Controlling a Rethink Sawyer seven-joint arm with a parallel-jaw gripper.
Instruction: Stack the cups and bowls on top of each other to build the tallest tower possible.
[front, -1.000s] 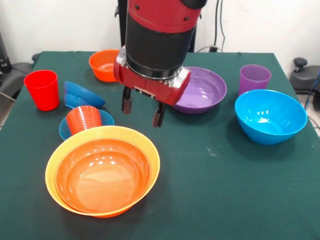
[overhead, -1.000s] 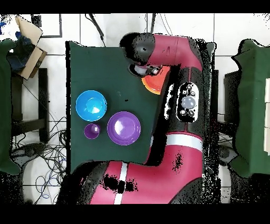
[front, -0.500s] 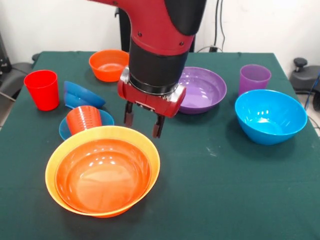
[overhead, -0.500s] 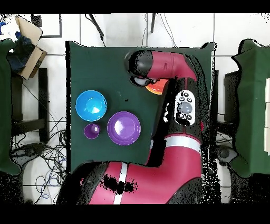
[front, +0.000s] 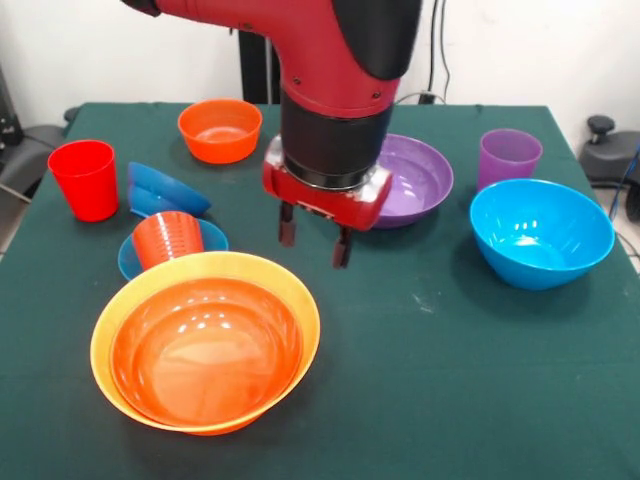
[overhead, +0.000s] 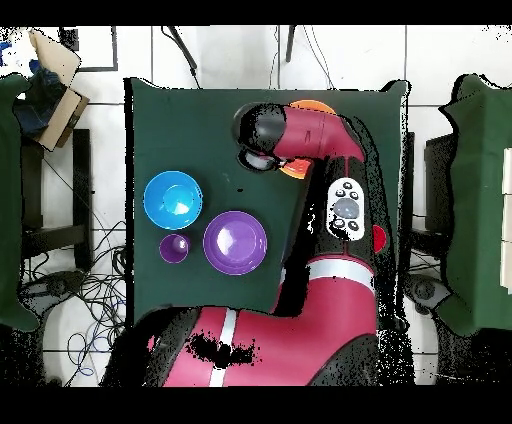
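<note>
Green table (front: 480, 360): seven bowls, three cups; claw (front: 314, 237) empty, fingers apart, above cloth

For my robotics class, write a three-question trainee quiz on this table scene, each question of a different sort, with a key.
1. True or false: the gripper holds a cup.
2. Multiple choice: what sits nested inside the large glossy yellow-orange plastic bowl? A) the purple tumbler B) the red-orange bowl C) the large light blue bowl
3. Fill in: the ribbed orange-red tumbler stands in a small ____ bowl.

Key
1. False: the open fingers hold nothing.
2. B, the red-orange bowl.
3. Light blue: the small light blue bowl.
</note>
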